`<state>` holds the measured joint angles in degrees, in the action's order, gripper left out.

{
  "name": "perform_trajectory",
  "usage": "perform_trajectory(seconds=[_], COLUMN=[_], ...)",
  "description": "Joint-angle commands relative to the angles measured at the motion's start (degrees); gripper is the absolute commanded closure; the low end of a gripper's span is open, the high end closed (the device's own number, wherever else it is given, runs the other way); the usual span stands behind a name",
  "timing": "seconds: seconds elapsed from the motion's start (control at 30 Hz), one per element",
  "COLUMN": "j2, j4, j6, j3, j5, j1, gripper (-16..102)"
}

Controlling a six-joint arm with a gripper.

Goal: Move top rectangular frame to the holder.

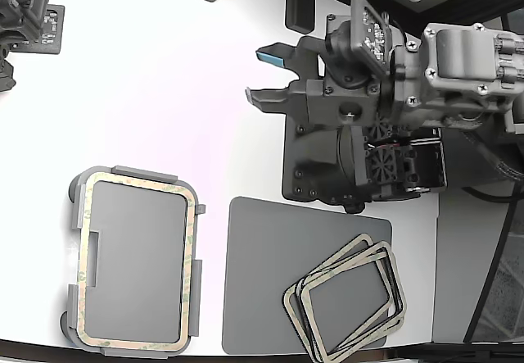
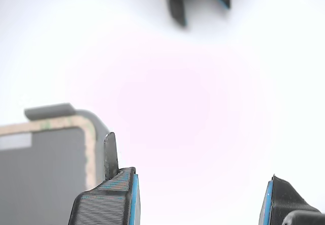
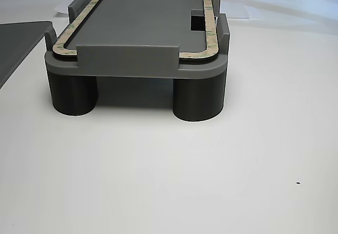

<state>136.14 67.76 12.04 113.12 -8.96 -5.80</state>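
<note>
On the holder: top rectangular frame lies flat inside the raised tabs.
Holder: stands on round feet on the white tabletop.
Tool: fingers spread, holding nothing, well apart from the holder.
Grey mat: carries the other frames.

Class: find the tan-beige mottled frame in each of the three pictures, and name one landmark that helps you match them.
Exterior view: the frame lies on the grey holder, lower left.
Wrist view: one frame corner shows beside a finger.
Other view: the frame rims the holder's top.
Shared landmark: the holder's raised tabs.
</note>
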Motion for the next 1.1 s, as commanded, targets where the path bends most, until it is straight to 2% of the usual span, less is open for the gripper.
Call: perform_trajectory(seconds=[0.0, 0.1, 0.33, 0.4, 0.53, 1.07], j2=[8.7, 15.4, 32.9, 33.1, 33.2, 33.1], j4=[-7.6, -12.9, -13.2, -10.5, -11.2, -12.1], j6=[-5.1, -5.8, -7.1, -6.8, -5.9, -4.8], j3=[9.5, 18.1, 33.2, 34.4, 35.6, 38.1], j5=[1.8, 3.2, 3.5, 3.4, 1.8, 0.7], j1=[3.5, 4.8, 4.8, 4.8, 4.8, 4.8], gripper=[-14, -14, -14, -14, -14, -14])
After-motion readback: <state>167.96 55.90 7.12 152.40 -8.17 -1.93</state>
